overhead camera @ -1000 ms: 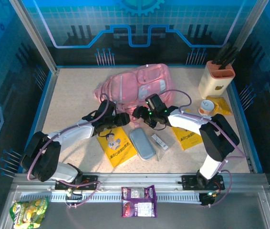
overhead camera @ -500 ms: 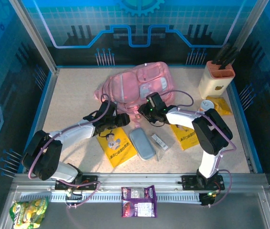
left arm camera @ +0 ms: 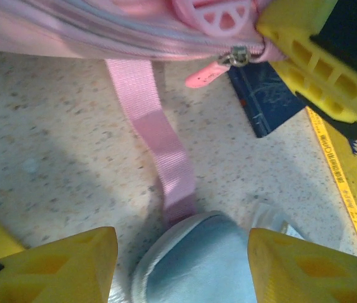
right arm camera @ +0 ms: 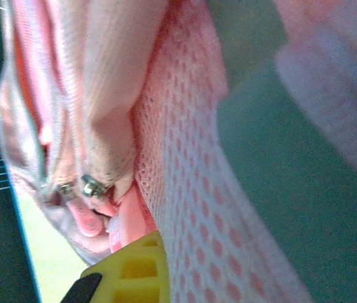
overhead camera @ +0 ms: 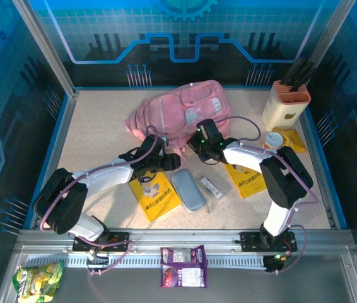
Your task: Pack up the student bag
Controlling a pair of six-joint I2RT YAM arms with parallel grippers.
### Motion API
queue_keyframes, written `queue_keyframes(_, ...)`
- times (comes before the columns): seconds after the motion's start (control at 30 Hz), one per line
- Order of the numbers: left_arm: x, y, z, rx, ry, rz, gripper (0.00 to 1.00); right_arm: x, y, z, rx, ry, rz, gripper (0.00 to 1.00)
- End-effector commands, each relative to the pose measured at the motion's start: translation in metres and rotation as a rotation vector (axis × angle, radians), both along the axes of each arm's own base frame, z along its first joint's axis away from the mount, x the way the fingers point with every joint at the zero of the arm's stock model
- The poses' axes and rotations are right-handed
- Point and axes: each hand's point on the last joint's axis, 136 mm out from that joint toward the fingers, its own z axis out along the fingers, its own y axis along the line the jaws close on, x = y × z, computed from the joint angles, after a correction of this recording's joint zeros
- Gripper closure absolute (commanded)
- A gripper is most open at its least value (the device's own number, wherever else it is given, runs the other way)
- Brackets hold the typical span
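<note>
The counter (overhead camera: pixel 93 136) lay bare along its left side, room enough for the left gripper (overhead camera: pixel 163 159) to pass. The backpack (overhead camera: pixel 178 112) blocked the far middle (a pink strap (left arm camera: pixel 156 136) trailed from it across the surface). Nearer, a yellow booklet (overhead camera: pixel 155 194), a grey pencil case (overhead camera: pixel 188 189) and a second booklet (overhead camera: pixel 249 184) lay close together; the knife block (overhead camera: pixel 286 104) filled the far right corner.

speckled beige tabletop (overhead camera: pixel 96 126), blue wall panels (overhead camera: pixel 241 25) with circuit lines, metal rail (overhead camera: pixel 229 251) in front

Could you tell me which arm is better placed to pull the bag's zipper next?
Left, likely: the left gripper, open, faces the zipper pull; the right gripper is shut on the student bag.
</note>
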Motion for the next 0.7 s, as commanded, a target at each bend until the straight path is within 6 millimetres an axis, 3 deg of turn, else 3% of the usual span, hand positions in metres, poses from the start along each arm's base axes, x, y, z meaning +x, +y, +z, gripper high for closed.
queue_keyframes(0.0, 0.016, -0.024, 0.026, -0.020, -0.136, -0.077, 0.42, 0.010, 0.002, 0.061, 0.100, -0.124, -0.012, 1.00)
queue_keyframes(0.27, 0.040, -0.030, 0.033, 0.030, -0.325, -0.087, 0.41, 0.005, 0.007, 0.083, 0.144, -0.142, 0.023, 1.00)
queue_keyframes(0.67, 0.074, -0.042, 0.044, 0.108, -0.408, -0.134, 0.44, 0.001, 0.019, 0.091, 0.214, -0.090, 0.042, 1.00)
